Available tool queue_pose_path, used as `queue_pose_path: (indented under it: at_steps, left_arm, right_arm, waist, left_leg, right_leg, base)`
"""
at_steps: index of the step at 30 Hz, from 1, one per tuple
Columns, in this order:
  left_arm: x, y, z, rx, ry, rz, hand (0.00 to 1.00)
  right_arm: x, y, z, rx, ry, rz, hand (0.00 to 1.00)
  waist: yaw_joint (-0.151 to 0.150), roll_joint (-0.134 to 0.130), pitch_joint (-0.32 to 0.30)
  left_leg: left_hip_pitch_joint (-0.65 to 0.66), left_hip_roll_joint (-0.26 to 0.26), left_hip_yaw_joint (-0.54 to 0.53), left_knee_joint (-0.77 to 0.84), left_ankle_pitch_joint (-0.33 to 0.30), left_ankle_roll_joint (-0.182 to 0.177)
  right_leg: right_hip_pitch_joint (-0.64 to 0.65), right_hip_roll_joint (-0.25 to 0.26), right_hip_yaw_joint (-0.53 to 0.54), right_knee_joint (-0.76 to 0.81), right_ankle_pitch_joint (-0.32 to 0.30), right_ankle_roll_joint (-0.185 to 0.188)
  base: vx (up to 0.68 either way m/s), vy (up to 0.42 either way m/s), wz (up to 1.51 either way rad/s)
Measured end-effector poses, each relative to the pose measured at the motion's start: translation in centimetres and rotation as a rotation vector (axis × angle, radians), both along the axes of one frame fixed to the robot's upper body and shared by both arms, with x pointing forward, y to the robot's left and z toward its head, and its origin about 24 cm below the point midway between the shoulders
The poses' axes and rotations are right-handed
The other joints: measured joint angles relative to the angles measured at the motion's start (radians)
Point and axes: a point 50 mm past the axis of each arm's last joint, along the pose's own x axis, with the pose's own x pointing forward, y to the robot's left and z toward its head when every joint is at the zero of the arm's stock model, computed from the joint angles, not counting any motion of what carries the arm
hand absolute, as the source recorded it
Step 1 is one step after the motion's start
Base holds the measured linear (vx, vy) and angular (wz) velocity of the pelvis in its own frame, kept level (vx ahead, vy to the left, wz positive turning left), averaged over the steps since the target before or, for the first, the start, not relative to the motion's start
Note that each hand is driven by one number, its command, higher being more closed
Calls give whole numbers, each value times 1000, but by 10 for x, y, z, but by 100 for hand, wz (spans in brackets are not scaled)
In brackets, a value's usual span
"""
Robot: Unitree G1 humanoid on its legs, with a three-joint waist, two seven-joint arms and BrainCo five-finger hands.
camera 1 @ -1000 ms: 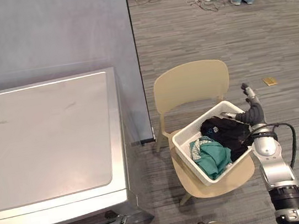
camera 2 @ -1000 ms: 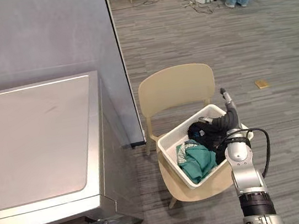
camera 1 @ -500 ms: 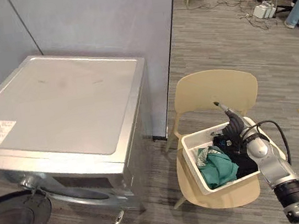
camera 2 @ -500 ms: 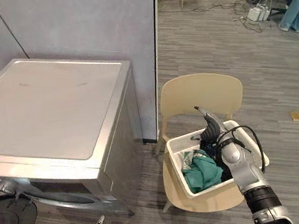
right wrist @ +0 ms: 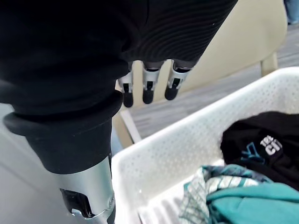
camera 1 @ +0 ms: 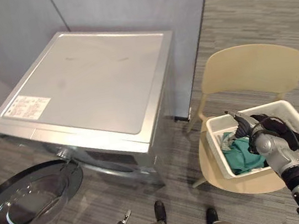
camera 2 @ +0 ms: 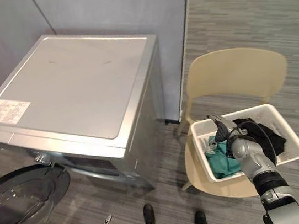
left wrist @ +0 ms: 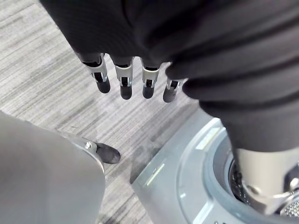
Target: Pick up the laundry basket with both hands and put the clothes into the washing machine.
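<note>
White perforated plastic forms the laundry basket (camera 1: 219, 145), which sits on the seat of a beige chair (camera 1: 252, 69) to the right of the washing machine (camera 1: 95, 80). The basket rests flat on the seat, with neither of my hands on its rim.

Contents of the basket:
- A teal garment (camera 1: 244, 156) lies crumpled in the end nearer the machine.
- A black garment (camera 1: 283, 129) fills the far end and lies within the rim.

My right hand (camera 1: 244, 126) hangs over the basket's machine-side end, above the teal garment. Its fingers (right wrist: 148, 91) are straight and relaxed, hold nothing, and point past the basket wall toward the chair back. I cannot tell whether the hand touches the clothes.

My left hand (left wrist: 124, 79) is low, in front of the machine. Its fingers are straight, hold nothing, and point down at the grey wood-grain floor (left wrist: 56, 93).

The washing machine is silver, with a white label (camera 1: 26, 107) on its lid. Its round door (camera 1: 31, 198) is swung wide open at the front. A grey partition (camera 1: 123, 4) stands behind the machine.
</note>
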Motion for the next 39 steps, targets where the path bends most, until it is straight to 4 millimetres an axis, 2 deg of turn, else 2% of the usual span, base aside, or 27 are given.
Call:
queue_pose_path:
  at_steps: [2,8,12,14,18,24,32,39]
  left_arm:
    - [3,2,2,2,-20,4,0]
    - [14,2,7,-2,-95,27,0]
    - [24,-11,10,-40,-158,63,0]
    - [25,-18,10,-66,-167,85,0]
    - [34,-23,14,-93,-217,102,0]
    - [44,-26,20,-99,-274,85,0]
    - [53,-25,26,-102,-323,92,0]
    - [70,-30,40,-152,-427,123,0]
  right_arm:
    - [6,-2,4,-9,-5,-12,0]
    - [12,-29,12,-119,-2,-139,0]
    - [15,-44,16,-131,8,-246,0]
    - [16,-47,17,-136,6,-270,0]
    - [27,-50,32,-138,-32,-312,0]
    - [30,-50,35,-140,-40,-318,0]
    - [31,-49,37,-141,-50,-315,0]
    - [40,-47,61,-215,-114,-262,0]
  waist:
    - [1,4,31]
    - [0,51,106]
    - [0,75,140]
    - [2,80,147]
    - [3,92,169]
    - [26,93,171]
    - [25,83,178]
    - [22,68,195]
  left_leg:
    - [-4,-12,-1,-1,3,5]
    - [-63,-45,-5,-2,22,16]
    - [-112,-49,-17,-3,35,15]
    - [-114,-49,-23,-3,37,13]
    - [-118,-45,-23,-5,38,11]
    - [-133,-41,-10,-12,37,10]
    - [-148,-32,-3,-12,37,10]
    - [-180,-26,21,-7,38,10]
  right_leg:
    - [-4,-12,0,-1,4,7]
    - [-59,-42,1,-2,16,26]
    - [-101,-45,-13,-1,19,30]
    - [-100,-44,-20,-1,19,29]
    - [-107,-41,-20,0,18,29]
    - [-130,-38,-2,1,17,27]
    - [-149,-29,5,2,18,26]
    - [-201,-24,33,15,22,21]
  base:
    - [20,121,9]
    - [23,63,5]
    - [65,-3,10]
    - [95,-26,8]
    - [55,-26,-1]
    - [41,-17,-6]
    - [59,-16,-4]
    - [54,-4,-10]
